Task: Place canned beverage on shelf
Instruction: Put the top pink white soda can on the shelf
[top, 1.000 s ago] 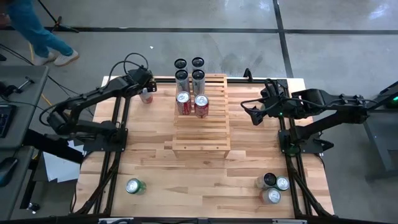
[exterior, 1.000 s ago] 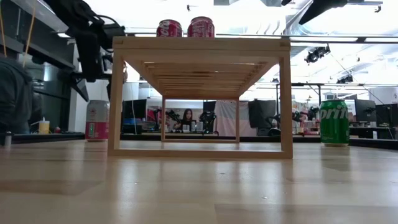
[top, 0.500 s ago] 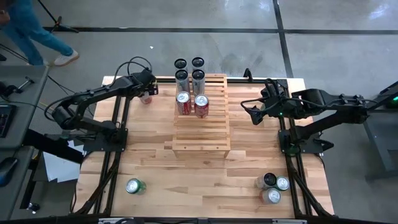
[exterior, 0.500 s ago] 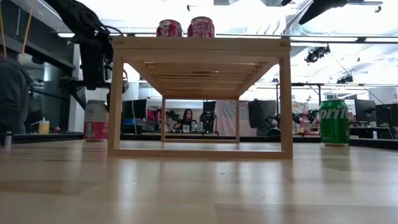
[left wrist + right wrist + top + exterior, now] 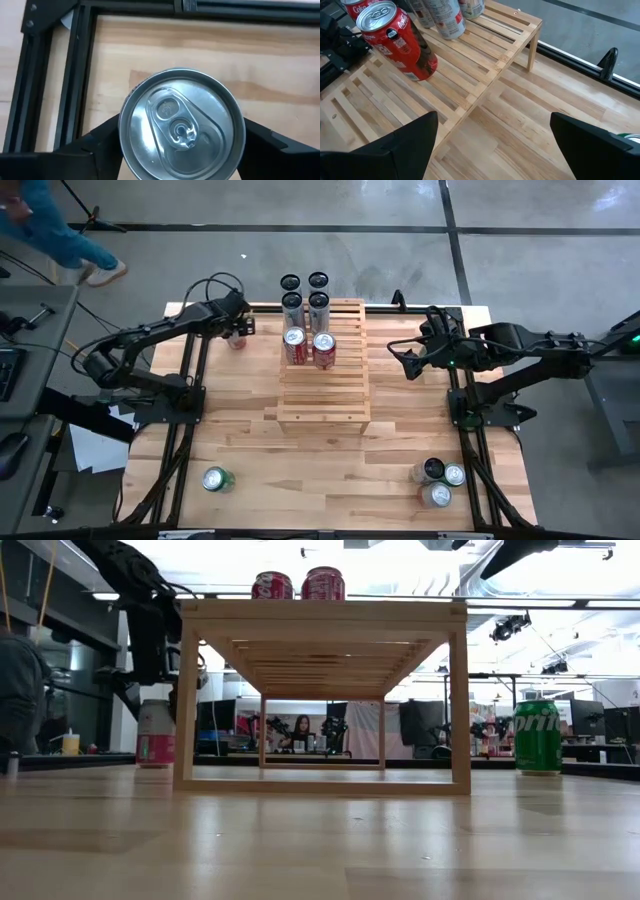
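**End effector over can at the table's far-left corner**

Left end effector (image 5: 236,332) sits directly above an upright can (image 5: 181,131) on the table (image 5: 320,455), left of the shelf (image 5: 323,375) near the far edge. In the left wrist view the silver can top lies between the two dark fingers (image 5: 95,145), one on each side and close against the can wall; contact cannot be confirmed. In the low view the can (image 5: 155,732) stands with its base on the table, showing a pale body with a pink lower band, just beside the shelf's left post.

Right end effector (image 5: 408,360) hangs to the right of the shelf, fingers spread wide with nothing between them.

Shelf contents: two red cans (image 5: 308,346) side by side on the slatted top, and four slim dark-topped cans (image 5: 304,295) in a block at the far end. The right wrist view shows both red cans (image 5: 395,40) upright on the slats.

Elsewhere on the table: a green can (image 5: 216,479) near the front-left, and a cluster of three cans (image 5: 438,480) near the front-right.
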{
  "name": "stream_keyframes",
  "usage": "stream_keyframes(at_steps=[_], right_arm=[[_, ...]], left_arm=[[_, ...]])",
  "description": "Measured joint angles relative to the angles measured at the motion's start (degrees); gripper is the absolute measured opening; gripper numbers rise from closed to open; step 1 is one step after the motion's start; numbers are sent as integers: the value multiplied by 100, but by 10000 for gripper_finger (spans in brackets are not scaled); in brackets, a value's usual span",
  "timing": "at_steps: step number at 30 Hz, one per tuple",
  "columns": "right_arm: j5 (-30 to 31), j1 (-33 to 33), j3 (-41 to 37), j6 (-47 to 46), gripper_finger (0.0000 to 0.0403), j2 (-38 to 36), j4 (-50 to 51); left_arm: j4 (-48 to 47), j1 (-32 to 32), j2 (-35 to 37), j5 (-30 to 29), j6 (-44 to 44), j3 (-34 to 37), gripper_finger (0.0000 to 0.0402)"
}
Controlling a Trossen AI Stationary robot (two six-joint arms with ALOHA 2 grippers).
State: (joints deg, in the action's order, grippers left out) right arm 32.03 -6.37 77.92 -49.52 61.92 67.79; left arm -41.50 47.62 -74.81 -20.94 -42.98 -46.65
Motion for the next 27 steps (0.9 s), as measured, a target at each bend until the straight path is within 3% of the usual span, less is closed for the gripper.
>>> stream_keyframes(at_steps=[7, 14, 21, 27], right_arm=[[0, -2, 1, 2, 371, -1, -42], [-2, -2, 1, 88, 371, 1, -214], [83, -2, 1, 181, 371, 1, -243], [164, -2, 1, 189, 371, 1, -243]], left_arm=[[-737, 37, 1016, 118, 595, -363, 275], [-2516, -448, 1998, 676, 1289, -1744, 275], [-3751, -2253, 2111, 1322, 516, -2903, 275], [-3093, -4286, 1696, 1181, -160, -3366, 275]])
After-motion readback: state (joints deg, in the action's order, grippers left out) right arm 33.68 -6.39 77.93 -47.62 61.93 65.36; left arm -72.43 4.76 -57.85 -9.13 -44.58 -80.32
